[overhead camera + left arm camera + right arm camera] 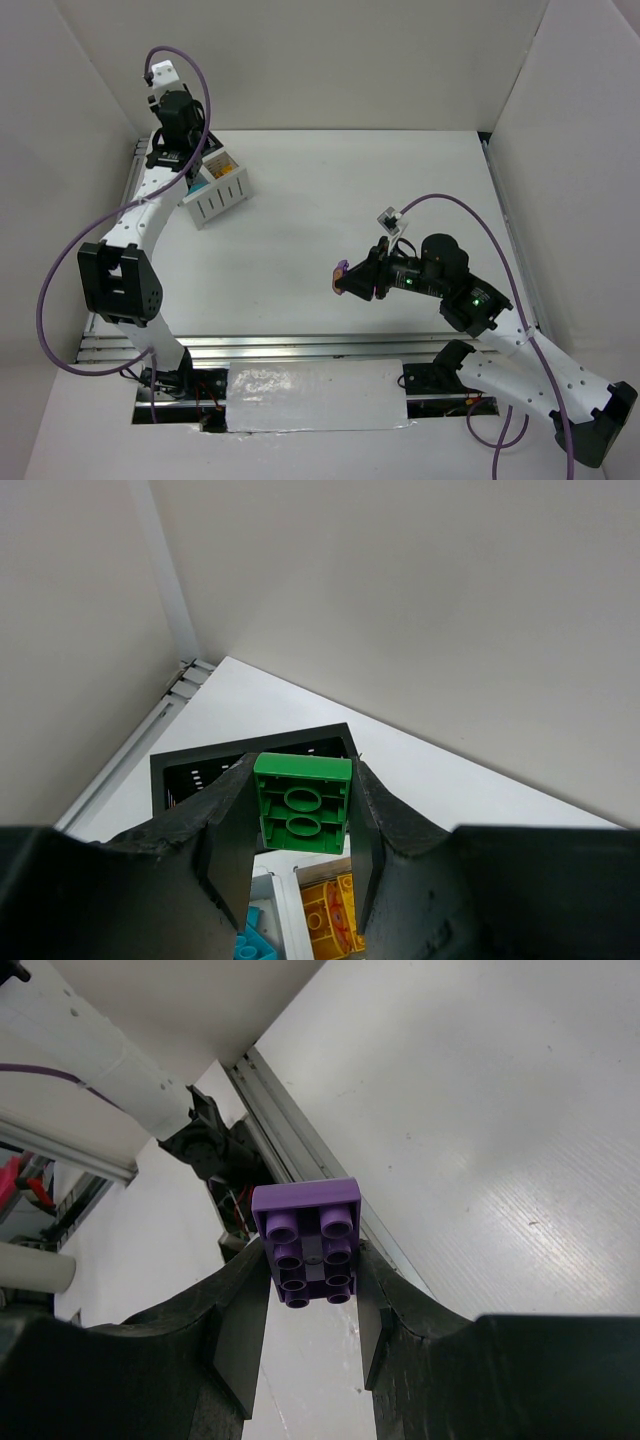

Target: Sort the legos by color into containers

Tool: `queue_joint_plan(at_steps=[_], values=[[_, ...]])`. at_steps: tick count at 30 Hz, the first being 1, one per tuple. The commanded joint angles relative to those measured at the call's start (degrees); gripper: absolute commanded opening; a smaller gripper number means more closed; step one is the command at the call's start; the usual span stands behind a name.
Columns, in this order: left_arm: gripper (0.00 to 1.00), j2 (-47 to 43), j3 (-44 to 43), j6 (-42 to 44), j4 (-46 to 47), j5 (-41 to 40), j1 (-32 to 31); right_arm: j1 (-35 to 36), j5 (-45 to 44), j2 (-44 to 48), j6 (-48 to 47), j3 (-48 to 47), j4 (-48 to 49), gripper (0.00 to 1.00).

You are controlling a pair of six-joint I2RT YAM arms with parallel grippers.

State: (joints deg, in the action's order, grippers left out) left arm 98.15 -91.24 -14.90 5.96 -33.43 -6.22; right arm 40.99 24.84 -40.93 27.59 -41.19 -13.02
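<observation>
Firmly, the left gripper pinches a green lego, with the black container just beyond its fingertips. Likewise the right gripper clamps a purple lego.

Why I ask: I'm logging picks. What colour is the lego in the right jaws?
Purple. The lego shows best in the right wrist view.

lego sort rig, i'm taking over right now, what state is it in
Left gripper: shut on the green brick, hanging over the containers at the far left.
Right gripper: shut on the purple brick, mid-table, apart from the containers.
Done: a yellow brick and a teal brick lie in separate white compartments.
Left: drop green and purple into their bins. What the black compartments hold is not visible.
</observation>
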Motion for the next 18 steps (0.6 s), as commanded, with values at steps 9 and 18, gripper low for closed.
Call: queue_joint_plan(at_steps=[9, 18], values=[[0.00, 3.71, -1.12, -0.48, -1.01, -7.44, -0.20, -0.21, 0.82, 0.24, 0.00, -0.38, 3.17, 0.00], [0.00, -0.05, 2.09, -15.95, -18.52, -6.30, -0.02, -0.12, 2.58, -1.61, 0.79, -0.82, 5.54, 0.00]])
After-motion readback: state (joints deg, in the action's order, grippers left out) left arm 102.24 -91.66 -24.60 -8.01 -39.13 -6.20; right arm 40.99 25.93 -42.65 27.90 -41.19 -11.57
